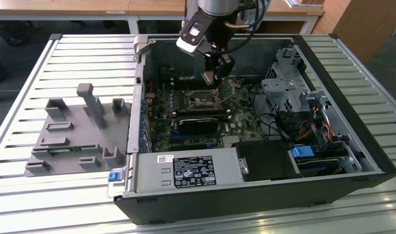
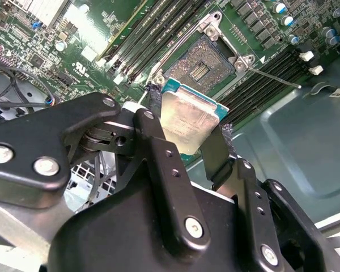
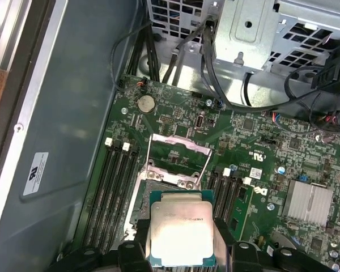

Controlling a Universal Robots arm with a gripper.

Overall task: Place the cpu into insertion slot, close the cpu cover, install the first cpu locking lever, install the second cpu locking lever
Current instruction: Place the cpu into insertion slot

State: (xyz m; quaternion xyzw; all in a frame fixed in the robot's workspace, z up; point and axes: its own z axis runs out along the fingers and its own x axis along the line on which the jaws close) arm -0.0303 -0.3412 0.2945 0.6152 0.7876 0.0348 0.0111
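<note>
My gripper (image 1: 211,74) hangs inside the open computer case, just above the motherboard. In both wrist views it is shut on the cpu (image 2: 188,119) (image 3: 180,229), a small square chip with a silver-grey top, gripped by two opposite edges between the black fingers (image 2: 158,153). The insertion slot (image 1: 203,100) (image 2: 199,62) lies open on the green board a little below the chip, its dark centre bare. The cpu partly hides the slot in the first wrist view. The cpu cover (image 3: 181,143), a thin silvery frame, is swung open on the slot's far side. A thin lever rod (image 2: 277,79) sticks out beside the slot.
Long black memory slots (image 3: 110,187) flank the socket. A black card (image 1: 198,124), a power supply (image 1: 185,170) and a metal drive cage (image 1: 286,92) with cables crowd the case. A grey fixture plate (image 1: 74,131) lies on the slatted table at the exterior view's left.
</note>
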